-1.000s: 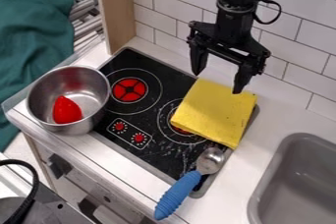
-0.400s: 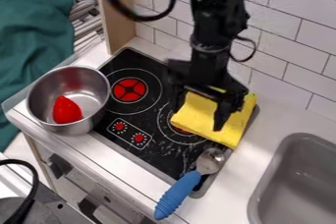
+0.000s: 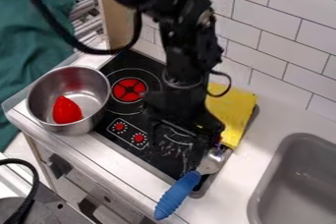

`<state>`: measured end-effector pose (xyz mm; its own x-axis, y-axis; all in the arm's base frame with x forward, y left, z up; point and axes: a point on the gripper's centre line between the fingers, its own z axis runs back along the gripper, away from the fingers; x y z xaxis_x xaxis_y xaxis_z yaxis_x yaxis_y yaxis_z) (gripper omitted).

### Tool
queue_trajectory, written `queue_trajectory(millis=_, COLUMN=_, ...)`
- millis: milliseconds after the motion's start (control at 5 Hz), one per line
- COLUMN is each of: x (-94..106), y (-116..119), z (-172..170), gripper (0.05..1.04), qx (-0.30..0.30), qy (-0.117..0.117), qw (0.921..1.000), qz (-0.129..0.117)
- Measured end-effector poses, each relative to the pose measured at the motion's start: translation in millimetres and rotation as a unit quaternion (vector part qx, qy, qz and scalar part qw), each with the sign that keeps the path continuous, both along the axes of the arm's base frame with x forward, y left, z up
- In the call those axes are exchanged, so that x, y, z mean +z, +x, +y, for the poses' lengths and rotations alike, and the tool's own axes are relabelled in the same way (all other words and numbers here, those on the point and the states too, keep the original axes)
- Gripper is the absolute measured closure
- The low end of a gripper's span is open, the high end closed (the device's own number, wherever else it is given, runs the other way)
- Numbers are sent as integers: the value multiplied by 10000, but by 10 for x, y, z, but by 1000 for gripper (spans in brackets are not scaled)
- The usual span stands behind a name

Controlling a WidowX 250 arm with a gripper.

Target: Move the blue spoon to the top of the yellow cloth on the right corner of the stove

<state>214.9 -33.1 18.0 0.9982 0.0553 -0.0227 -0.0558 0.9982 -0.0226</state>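
The black gripper [image 3: 175, 147] hangs low over the front right part of the stove, its fingers apart, just left of the spoon's metal bowl and above the handle's upper end. Its fingertips are hard to make out against the black stovetop. The blue-handled spoon [image 3: 179, 196] lies with its bowl on the stove's right front edge and its handle pointing down-left over the counter's front edge. Behind the gripper, the yellow cloth [image 3: 234, 110] lies flat on the stove's back right corner, its left part hidden by the arm.
At the stove's left side stands a metal pot [image 3: 44, 94] with a red object [image 3: 66, 110] inside. A grey sink [image 3: 295, 183] is set into the counter at the right. The tiled wall [image 3: 289, 36] rises behind the stove.
The gripper has come down and forward, also leftward, from above the cloth to beside the spoon. The arm now covers the cloth's left part. Spoon, cloth and pot have not moved.
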Motion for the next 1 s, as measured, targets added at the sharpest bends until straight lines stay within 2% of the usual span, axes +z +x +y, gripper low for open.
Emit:
queue_trajectory(millis=400, x=-179, y=-132, z=-198, gripper=74, qx=-63, qy=64, qw=9992, qz=382)
queue_trajectory(millis=800, x=-384, y=-268, z=-241, gripper=74, qx=199, qy=-82, qw=9984, qz=518)
queue_trajectory(millis=1000, x=-488, y=-265, z=-212, gripper=74, qx=159, qy=-75, qw=9985, qz=525)
